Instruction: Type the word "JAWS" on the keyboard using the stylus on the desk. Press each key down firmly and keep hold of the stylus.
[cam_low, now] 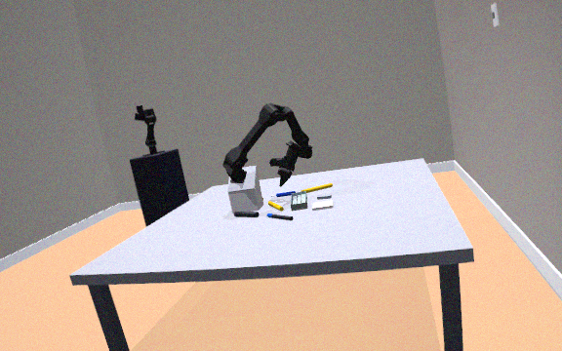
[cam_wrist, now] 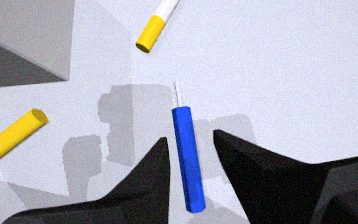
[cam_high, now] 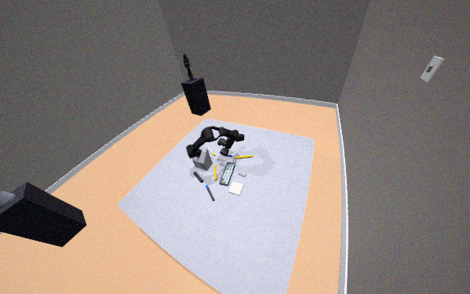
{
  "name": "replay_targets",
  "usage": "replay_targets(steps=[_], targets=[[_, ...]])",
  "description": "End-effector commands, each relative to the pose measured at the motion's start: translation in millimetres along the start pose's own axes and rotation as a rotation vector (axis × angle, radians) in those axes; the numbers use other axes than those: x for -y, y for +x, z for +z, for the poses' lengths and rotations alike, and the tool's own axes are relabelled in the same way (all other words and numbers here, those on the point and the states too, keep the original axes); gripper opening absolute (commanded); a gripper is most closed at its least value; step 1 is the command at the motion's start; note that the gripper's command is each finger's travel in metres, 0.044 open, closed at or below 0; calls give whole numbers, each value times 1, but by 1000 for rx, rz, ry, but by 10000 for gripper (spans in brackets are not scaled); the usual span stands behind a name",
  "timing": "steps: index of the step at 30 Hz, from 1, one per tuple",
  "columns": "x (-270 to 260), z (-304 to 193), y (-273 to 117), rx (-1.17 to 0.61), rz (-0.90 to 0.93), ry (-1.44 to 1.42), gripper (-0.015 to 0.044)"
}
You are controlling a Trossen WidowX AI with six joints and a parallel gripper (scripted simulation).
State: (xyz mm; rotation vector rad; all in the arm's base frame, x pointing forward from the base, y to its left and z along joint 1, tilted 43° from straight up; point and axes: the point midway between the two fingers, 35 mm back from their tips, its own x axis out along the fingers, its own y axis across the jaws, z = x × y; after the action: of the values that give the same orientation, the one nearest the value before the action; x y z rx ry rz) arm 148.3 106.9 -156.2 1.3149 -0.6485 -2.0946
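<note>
A blue pen-like tool with a thin pale tip lies on the desk, its tip pointing up in the wrist view. My gripper is partly open and empty, pointing down above the blue tool. In the wrist view the tool shows between the two fingers, running nearly along them, with a gap on each side. The keyboard lies flat near the blue tool's rear end; it is outside the wrist view.
Around are a grey block under the arm, a short yellow rod, a long yellow rod, a white-and-yellow stick, a black marker, a black pen with blue end and a white pad.
</note>
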Motion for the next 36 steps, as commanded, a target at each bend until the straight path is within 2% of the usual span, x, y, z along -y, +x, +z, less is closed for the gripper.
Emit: replay_targets(steps=[1, 36], targets=[[0, -1, 5, 2, 8, -5, 150], [-1, -9, 18, 2, 9, -5, 150]])
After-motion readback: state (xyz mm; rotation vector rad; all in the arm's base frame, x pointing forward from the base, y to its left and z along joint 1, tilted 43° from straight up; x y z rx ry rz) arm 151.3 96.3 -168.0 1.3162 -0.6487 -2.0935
